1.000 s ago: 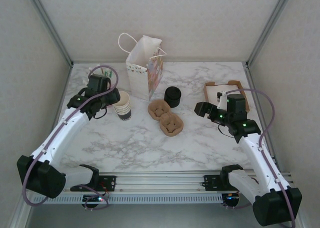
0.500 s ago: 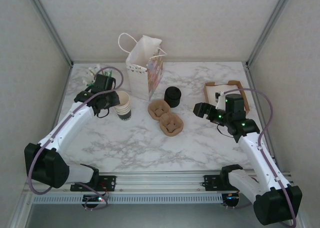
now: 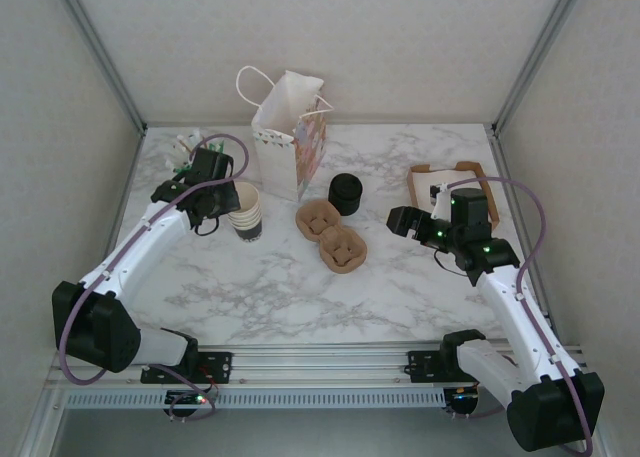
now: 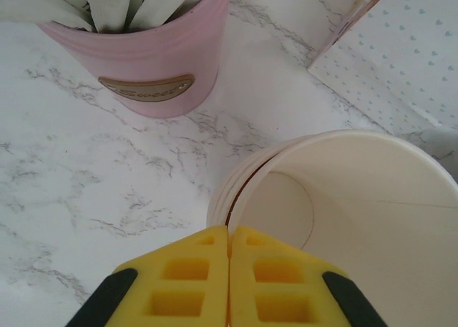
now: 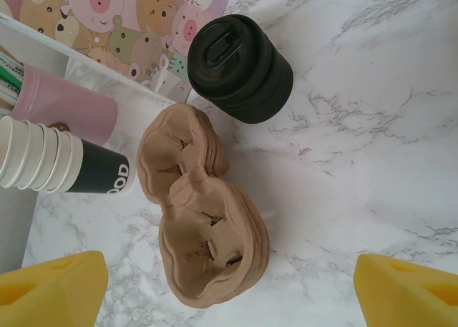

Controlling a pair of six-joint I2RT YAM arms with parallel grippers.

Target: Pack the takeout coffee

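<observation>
This was plainly a robotics test cell. Plain pale walls boxed in the table on three sides, with bare aluminium posts running up the corners. A white left arm and right arm were bolted to a slotted metal rail along the near edge. Purple cables looped off them, and green lights glowed on the joints. The left gripper and right gripper carried yellow moulded pads. On the marbled top stood a few shop-counter things: a paper gift bag, a stack of paper cups, cardboard cup carriers and a pink pot.
</observation>
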